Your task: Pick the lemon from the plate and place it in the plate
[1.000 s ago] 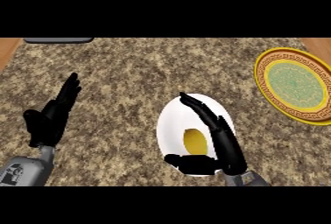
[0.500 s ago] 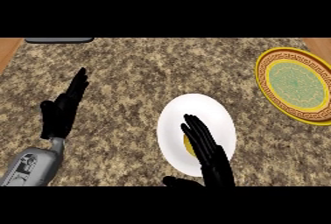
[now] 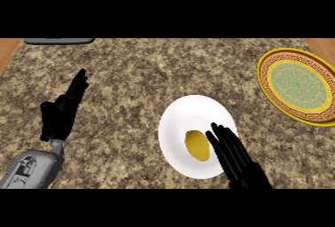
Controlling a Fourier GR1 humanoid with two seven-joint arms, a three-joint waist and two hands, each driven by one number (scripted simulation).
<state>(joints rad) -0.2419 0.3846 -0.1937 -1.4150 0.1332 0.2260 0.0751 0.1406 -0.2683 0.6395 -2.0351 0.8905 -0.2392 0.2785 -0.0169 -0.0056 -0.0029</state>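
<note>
A yellow lemon (image 3: pixel 195 145) lies on a white plate (image 3: pixel 189 113) in the middle of the counter. My right hand (image 3: pixel 237 160) comes in from the lower edge with straight fingers lying over the plate's right part, just right of the lemon and partly in front of it. It holds nothing. A yellow plate with a green centre and patterned rim (image 3: pixel 297 85) sits at the far right. My left hand (image 3: pixel 61 113) rests open at the left, fingers pointing up, well away from both plates.
The counter is speckled brown stone (image 3: pixel 131 80). A grey object (image 3: pixel 59 41) lies at the back left edge. Wooden strips show at the counter's far left and right corners.
My right hand has shifted right and slightly back toward the lower edge, uncovering the lemon. The left hand has shifted slightly right and up.
</note>
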